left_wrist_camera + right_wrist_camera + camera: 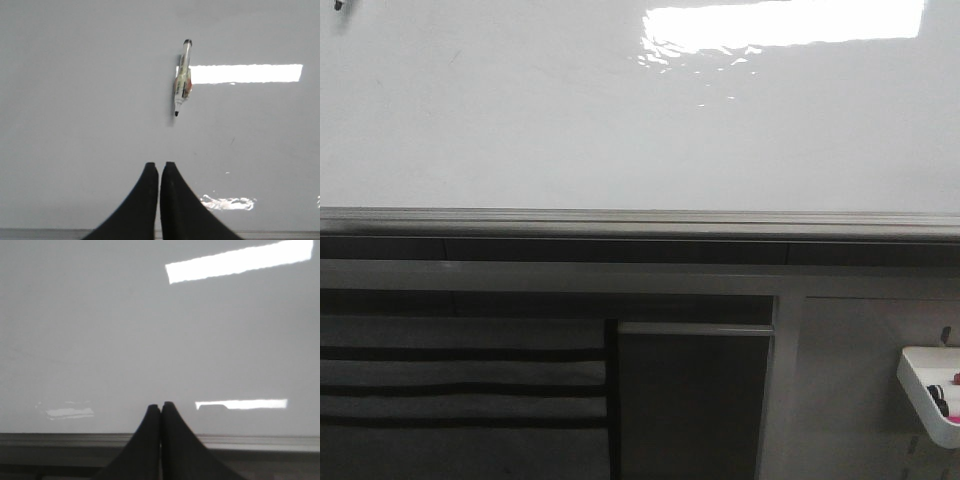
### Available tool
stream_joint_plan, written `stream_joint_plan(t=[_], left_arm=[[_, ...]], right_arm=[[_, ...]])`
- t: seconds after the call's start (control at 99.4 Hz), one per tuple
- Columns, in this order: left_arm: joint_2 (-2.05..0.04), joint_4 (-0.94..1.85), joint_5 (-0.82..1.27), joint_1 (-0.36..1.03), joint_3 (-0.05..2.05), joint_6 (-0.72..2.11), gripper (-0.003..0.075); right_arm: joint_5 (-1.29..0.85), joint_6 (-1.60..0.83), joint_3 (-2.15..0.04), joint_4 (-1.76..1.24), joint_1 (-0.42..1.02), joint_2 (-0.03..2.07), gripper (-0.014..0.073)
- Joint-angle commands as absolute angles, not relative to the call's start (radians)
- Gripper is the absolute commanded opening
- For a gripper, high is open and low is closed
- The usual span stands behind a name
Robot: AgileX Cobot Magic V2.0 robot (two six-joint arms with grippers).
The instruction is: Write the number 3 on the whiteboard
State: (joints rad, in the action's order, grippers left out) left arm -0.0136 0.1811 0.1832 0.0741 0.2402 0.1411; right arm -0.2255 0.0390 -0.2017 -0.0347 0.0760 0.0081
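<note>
Nearest, in each wrist view, a pair of black jaws is clenched with nothing between them: the left gripper (159, 165) and the right gripper (160, 404). Beyond them stands 1 large glossy white whiteboard (520, 120) with a grey metal edge rail along its lower side, catching bright rectangular light. 1 white marker pen (182, 77) sits against the board, clear of the left gripper, long axis roughly up and down, its dark tip toward the jaws. Under the rail are grey cabinet panels (690, 400) and 1 small white tray (932, 385). I can't find a written 3 anywhere.
</note>
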Motion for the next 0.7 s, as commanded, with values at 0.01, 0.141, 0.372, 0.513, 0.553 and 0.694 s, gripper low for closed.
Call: stream_joint_plan(t=[0.01,0.141,0.372,0.513,0.553,0.694], left_arm=[[-0.104,0.176,0.257,0.073,0.401,0.133,-0.0018],[-0.226,0.14,0.353,0.073,0.551,0.136,-0.0018],[-0.323,0.14,0.322,0.073,0.613,0.136,-0.0018],[-0.327,0.14,0.322,0.073,0.613,0.136,-0.0018],[-0.327,0.14,0.322,0.073,0.613,0.136,-0.0018],[-0.327,0.14,0.322,0.073,0.613,0.136,-0.0018]], right_arm=[[-0.252,0.034,-0.343,-0.039,0.072,0.086,-0.0074],[-0.278,0.028,-0.479,-0.039,0.072,0.215,-0.0074],[-0.263,0.028,-0.54,-0.039,0.072,0.31,-0.0074],[-0.168,0.028,-0.54,-0.039,0.072,0.31,-0.0074],[-0.162,0.028,-0.54,-0.039,0.072,0.31,-0.0074],[-0.157,0.028,-0.54,-0.039,0.072,0.31,-0.0074]])
